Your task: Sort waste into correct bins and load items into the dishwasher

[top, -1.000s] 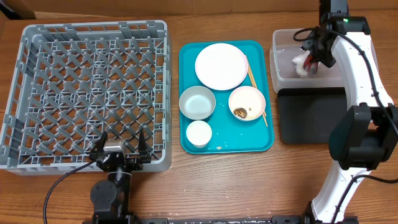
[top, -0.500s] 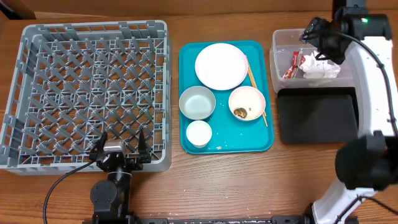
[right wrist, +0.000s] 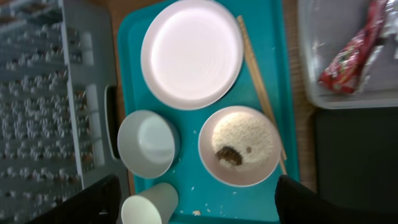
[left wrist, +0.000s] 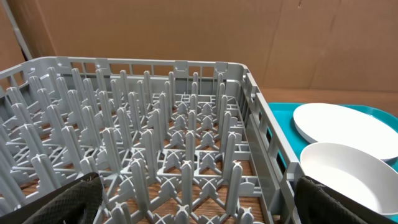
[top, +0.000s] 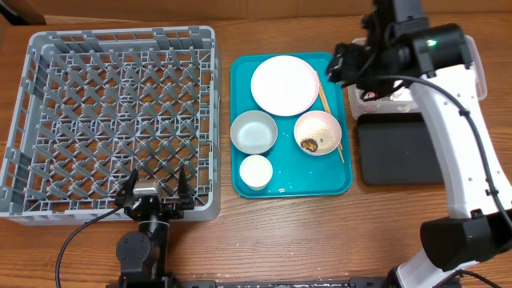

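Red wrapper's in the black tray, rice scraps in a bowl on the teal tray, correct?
Wrong bin: the right wrist view shows the red wrapper in the clear tub, not the black tray. The rest holds.

Overhead cam: straight down on whole wooden table (top: 320,240). L wrist cam: low, close, across square grey plastic lattice rack (left wrist: 155,143). R wrist cam: high, facing down. All share teal rectangular tray (right wrist: 186,121).

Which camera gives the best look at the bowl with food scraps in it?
Right wrist: the bowl shows large, rice and brown lump clear. Overhead shows it smaller on the teal tray; left wrist misses it.
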`<state>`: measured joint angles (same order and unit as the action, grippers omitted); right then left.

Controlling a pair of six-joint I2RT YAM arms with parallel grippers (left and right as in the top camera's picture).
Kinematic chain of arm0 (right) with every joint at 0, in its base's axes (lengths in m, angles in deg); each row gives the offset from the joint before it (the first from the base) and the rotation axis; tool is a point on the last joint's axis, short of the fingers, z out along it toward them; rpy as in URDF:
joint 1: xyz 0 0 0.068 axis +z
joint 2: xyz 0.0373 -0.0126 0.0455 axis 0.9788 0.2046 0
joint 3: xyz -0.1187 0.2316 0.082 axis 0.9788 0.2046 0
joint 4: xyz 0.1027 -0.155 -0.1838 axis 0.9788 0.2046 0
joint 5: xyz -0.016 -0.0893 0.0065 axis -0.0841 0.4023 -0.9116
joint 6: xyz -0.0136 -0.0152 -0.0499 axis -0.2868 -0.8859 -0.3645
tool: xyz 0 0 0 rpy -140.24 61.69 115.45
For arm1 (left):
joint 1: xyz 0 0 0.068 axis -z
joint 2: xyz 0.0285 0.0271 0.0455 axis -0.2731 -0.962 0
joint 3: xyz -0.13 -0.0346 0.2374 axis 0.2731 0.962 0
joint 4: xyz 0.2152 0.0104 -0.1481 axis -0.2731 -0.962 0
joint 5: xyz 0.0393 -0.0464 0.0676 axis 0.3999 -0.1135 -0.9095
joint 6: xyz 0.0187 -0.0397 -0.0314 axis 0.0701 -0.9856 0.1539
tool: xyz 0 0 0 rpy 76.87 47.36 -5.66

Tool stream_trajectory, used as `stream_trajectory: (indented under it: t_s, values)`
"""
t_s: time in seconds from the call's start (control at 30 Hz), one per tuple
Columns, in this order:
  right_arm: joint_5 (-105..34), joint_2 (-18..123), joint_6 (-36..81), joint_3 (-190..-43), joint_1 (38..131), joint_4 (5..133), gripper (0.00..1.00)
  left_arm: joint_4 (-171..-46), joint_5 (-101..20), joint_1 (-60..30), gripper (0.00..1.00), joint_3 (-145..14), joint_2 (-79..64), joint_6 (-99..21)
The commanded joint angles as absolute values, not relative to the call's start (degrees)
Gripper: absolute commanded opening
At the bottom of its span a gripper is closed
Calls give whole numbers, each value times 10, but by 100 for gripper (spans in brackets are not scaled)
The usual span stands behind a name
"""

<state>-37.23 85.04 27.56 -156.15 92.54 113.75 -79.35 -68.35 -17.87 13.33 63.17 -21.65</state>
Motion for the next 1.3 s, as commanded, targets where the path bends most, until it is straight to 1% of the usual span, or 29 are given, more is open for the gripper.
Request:
stream_trajectory:
  t_s: [0.0,0.27,0.6,1.0,1.27]
  values:
    - [-377,845,267,-1574,944,1143,80,-791,-685,-181,100,138,638,-208]
    - [-375,845,267,-1572,965,1155,80,-791,-685,-181,100,138,638,-208]
    - [-346,846,262,-1570,966,1187,80,-791,-685,-181,100,138,638,-208]
    - [-347,846,258,-1486,980,1160,80,-791,-685,-181,100,138,638,-208]
    - [-347,846,259,-1485,1003,1154,80,-791,-685,-181,100,138,638,-208]
